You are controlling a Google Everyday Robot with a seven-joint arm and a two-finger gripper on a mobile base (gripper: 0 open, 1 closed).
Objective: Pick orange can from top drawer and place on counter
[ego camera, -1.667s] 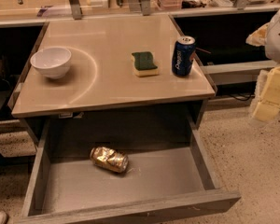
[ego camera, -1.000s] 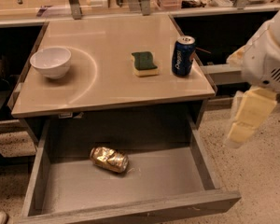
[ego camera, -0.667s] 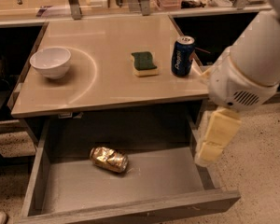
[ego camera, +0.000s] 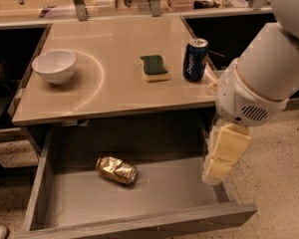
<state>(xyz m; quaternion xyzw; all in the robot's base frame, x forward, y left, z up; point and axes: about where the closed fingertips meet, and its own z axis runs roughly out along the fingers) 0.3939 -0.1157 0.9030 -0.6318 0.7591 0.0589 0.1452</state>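
The orange can (ego camera: 116, 170) lies on its side on the grey bottom of the open top drawer (ego camera: 134, 219), left of centre. It is gold-orange and dented. The counter (ego camera: 109, 88) is the beige tabletop above the drawer. My gripper (ego camera: 217, 172) hangs from the white arm over the drawer's right side, well to the right of the can and above the drawer floor. It holds nothing that I can see.
On the counter stand a white bowl (ego camera: 54, 66) at the left, a green and yellow sponge (ego camera: 154, 67) in the middle and a dark blue can (ego camera: 195, 59) at the right. My white arm (ego camera: 261, 78) overhangs the counter's right edge. Speckled floor lies to the right.
My arm has swung in from the right and down. The gripper has moved left to hang over the drawer's right side. The can has not moved.
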